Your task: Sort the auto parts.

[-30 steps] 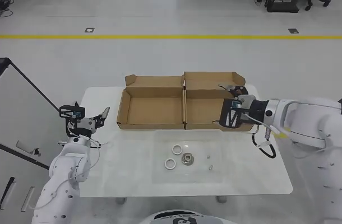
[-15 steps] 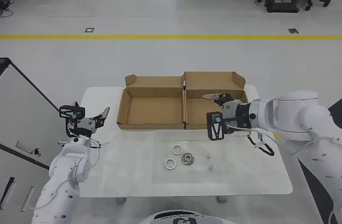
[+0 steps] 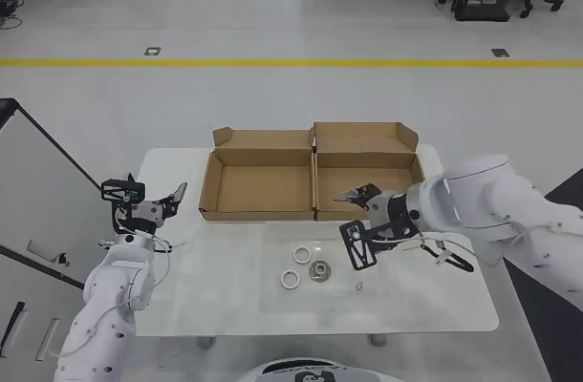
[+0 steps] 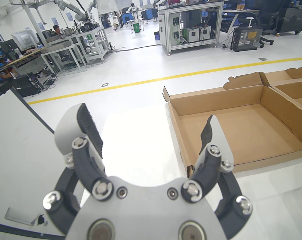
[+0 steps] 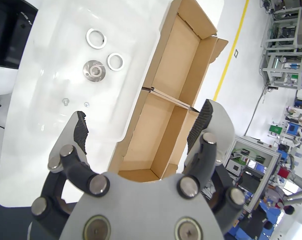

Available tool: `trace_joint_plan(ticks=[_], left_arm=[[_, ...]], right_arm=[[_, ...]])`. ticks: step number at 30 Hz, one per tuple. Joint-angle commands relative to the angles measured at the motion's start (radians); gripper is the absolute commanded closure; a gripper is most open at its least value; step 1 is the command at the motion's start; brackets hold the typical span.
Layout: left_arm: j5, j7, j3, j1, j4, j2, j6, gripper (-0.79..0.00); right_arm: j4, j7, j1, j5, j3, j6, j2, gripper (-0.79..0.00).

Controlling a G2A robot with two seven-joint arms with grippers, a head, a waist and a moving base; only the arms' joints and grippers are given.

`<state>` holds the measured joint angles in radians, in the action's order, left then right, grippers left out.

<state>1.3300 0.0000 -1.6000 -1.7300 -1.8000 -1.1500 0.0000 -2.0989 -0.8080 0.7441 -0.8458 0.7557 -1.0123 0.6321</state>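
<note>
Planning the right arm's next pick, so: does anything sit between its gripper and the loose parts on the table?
Nothing visible does. The right gripper, jaws open, hangs by the near edge of the cardboard boxes. Only bare table lies between it and the rings, metal disc and bolts.

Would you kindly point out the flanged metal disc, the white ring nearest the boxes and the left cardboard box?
Flanged metal disc (image 5: 93, 71): right wrist view, its centre.
White ring (image 5: 108, 62): right wrist view, its band.
Left cardboard box (image 3: 263, 189): top view, its bare floor.
</note>
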Motion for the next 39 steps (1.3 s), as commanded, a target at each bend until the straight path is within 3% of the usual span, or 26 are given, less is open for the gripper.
trace_joint_plan(ticks=[1,12,22,38,39], left_arm=[[0.000,0.000,0.000,0.000,0.000,0.000,0.000,-0.785],[0.000,0.000,0.000,0.000,0.000,0.000,0.000,-0.785],[0.000,0.000,0.000,0.000,0.000,0.000,0.000,-0.785],[0.000,0.000,0.000,0.000,0.000,0.000,0.000,-0.785],[0.000,0.000,0.000,0.000,0.000,0.000,0.000,-0.785]], right_arm=[[0.003,0.000,-0.052,0.018,-0.063,0.000,-0.009,-0.785],[0.033,0.000,-0.292,0.084,-0.383,0.000,-0.028,-0.785],[0.061,-0.007,-0.428,0.149,-0.582,0.007,-0.028,-0.785],[0.096,-0.025,-0.341,0.100,-0.586,0.025,-0.010,-0.785],[0.103,-0.022,-0.337,0.093,-0.586,0.022,-0.008,-0.751]])
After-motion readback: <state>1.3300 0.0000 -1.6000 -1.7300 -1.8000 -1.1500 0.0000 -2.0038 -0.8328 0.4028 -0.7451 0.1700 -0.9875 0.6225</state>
